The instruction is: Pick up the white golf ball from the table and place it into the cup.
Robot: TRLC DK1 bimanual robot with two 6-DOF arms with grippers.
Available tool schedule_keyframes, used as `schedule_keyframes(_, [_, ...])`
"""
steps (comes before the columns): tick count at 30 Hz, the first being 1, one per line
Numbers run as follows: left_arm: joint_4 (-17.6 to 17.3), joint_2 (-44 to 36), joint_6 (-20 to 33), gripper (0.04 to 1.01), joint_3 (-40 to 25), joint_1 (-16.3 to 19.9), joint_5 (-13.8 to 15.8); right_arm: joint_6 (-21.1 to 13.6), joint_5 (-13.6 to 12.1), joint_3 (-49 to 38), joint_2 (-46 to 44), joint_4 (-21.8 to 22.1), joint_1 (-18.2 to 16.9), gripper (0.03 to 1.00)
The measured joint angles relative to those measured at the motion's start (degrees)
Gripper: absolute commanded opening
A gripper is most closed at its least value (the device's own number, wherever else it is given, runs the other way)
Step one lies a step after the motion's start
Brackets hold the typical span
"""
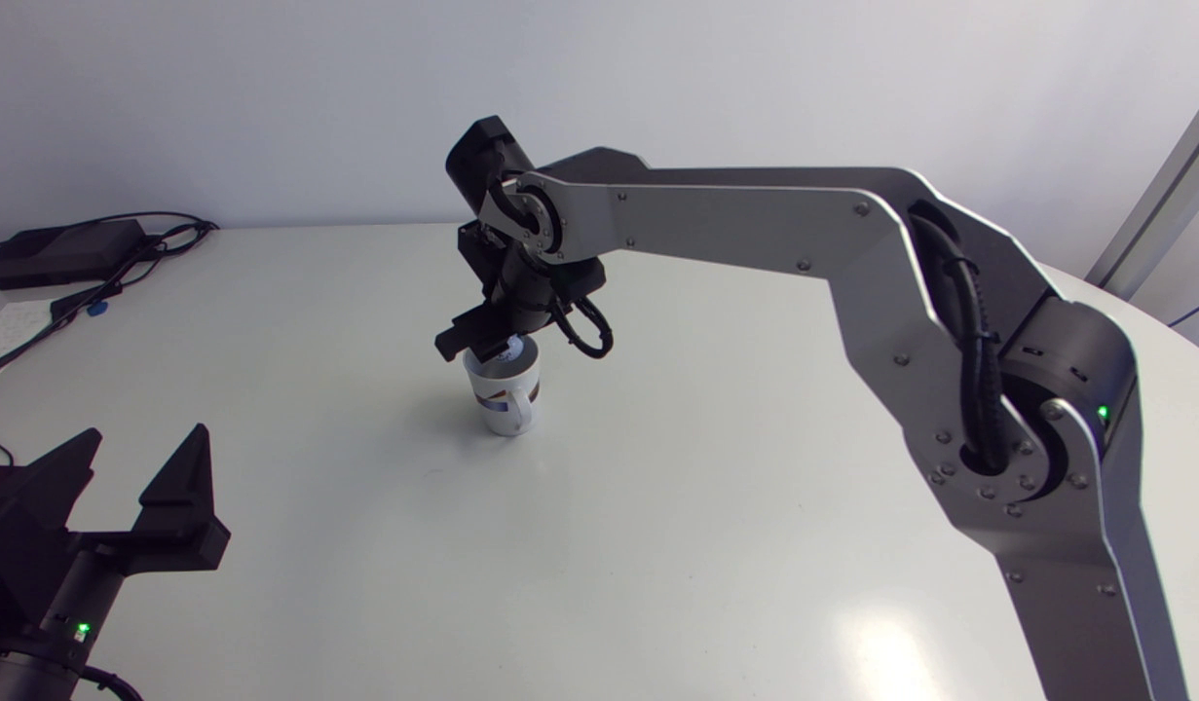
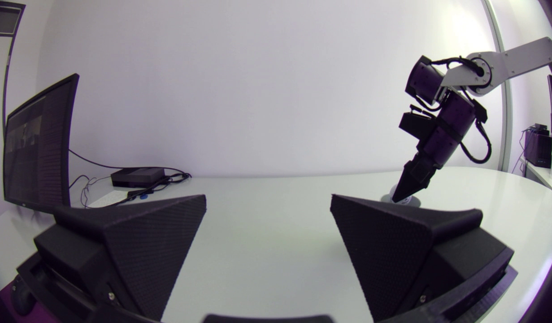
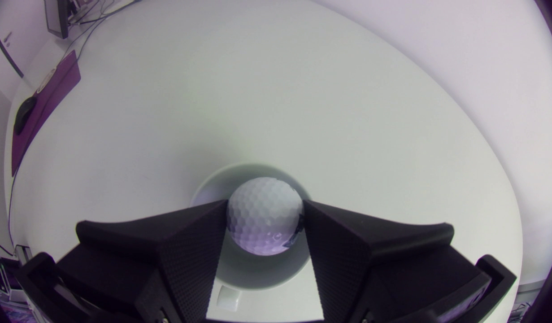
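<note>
Overhead, the right arm (image 1: 755,209) is seen stretched in from the right edge to the middle of the white table (image 1: 716,506), with the right gripper (image 1: 500,343) pointed down over a white cup (image 1: 503,399). The cup stands upright with its handle turned toward the camera. The golf ball (image 1: 510,351) is glimpsed at the gripper's tip, at the cup's mouth. The left gripper (image 1: 139,458) is seen at the near left corner, its wedges spread wide and nothing held. A black box (image 1: 63,251) with cables (image 1: 122,268) is seen at the table's far left. From the left wrist, the left gripper (image 2: 267,199) is again shown released. Well ahead of it, the right gripper (image 2: 403,195) is seen lowered to the cup (image 2: 415,202), of which only a sliver of rim shows. From the right wrist, the golf ball (image 3: 263,215) is shown clamped from both sides by the right gripper (image 3: 264,204), directly over the opening of the cup (image 3: 258,271). Whether the ball sits below the rim cannot be told.
</note>
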Motion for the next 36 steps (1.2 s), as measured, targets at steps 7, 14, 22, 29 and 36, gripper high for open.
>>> schedule_keyframes(7, [0.0, 0.0, 0.0, 0.993, 0.0, 0.0, 0.0, 0.0, 0.33, 0.0, 0.04, 0.0, 0.04, 0.538])
schedule_keyframes(14, [0.02, 0.0, 0.0, 0.993, 0.0, 0.0, 0.0, 0.0, 0.39, -0.28, 0.07, 0.0, 0.28, 0.566])
schedule_keyframes(22, [0.02, 0.0, 0.0, 0.993, 0.0, 0.0, -0.02, 0.02, 0.46, -0.66, 0.66, 0.02, 0.33, 0.679])
schedule_keyframes(29, [0.02, 0.0, 0.0, 0.993, 0.0, 0.0, 0.0, 0.02, 1.31, -0.66, 0.7, 0.17, 0.63, 0.83])
schedule_keyframes(36, [0.0, 0.0, 0.0, 0.993, 0.0, 0.0, -0.02, 0.46, 1.92, -0.63, 0.33, 0.48, 0.44, 0.856])
